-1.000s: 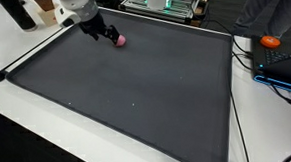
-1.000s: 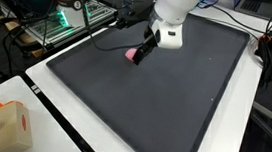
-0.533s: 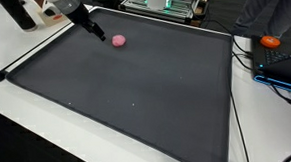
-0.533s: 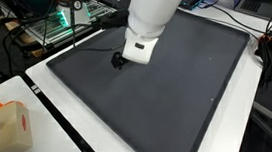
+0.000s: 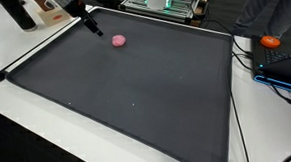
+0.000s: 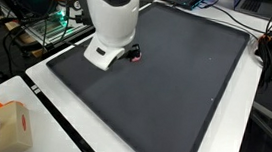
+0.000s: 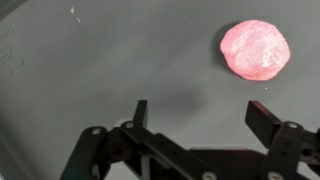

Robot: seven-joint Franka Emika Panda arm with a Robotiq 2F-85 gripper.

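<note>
Far left: the gripper [image 5: 99, 34] hangs over the far left corner of the mat [image 5: 137, 101], tilted, its tips pointing down and to the right. The jaws stand wide apart and nothing lies between them. In the wrist view both fingers [image 7: 140, 112] show bare inner faces with only mat behind them, so nothing is held or touched.

Just right of the gripper: the blob [image 5: 118, 38], pink, round and flattened, lies on the mat near the far edge. It is near the fingertips but apart from them. The wrist view puts it beyond the right finger and off to the right, outside the gap. It sits flat on its own weight, with no prop or support, and it looks soft; its surface is uneven and slightly glossy.

Centre: the mat is dark and covers most of the white table [image 5: 23, 122]. It gives a level, non-slip bed, which in my judgement is why the blob rests without rolling.

In an exterior view the arm [image 6: 111, 18] leans low over the left part of the mat and hides most of the blob. A box [image 6: 6, 124] stands on the near left corner of the table, well apart.

Right: an orange thing [image 5: 272, 41] lies off the mat at the far right, well apart from the gripper.
</note>
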